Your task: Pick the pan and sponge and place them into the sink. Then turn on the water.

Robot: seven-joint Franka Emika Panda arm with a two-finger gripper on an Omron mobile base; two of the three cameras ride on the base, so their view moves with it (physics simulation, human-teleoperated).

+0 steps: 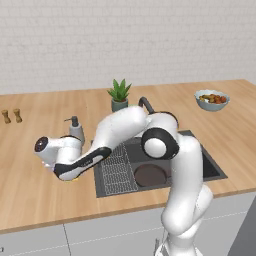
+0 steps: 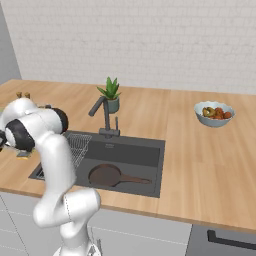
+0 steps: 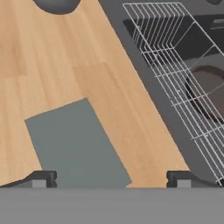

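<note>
Dark fingertips of my gripper [image 3: 111, 180] are standing wide apart, gripping nothing, hanging over the grey-green sponge [image 3: 74, 144] lying flat on the wooden counter [image 3: 39, 70] just beside the sink [image 3: 144, 78]. I'm seeing the pan [image 2: 106, 175] sitting inside the sink basin, next to the wire rack [image 3: 183, 74].

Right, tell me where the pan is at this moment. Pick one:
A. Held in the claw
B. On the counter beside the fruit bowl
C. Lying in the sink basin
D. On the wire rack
C: the pan lies flat on the floor of the sink, handle pointing right, beside the wire rack, while the open claw hovers over the sponge on the counter.
</note>
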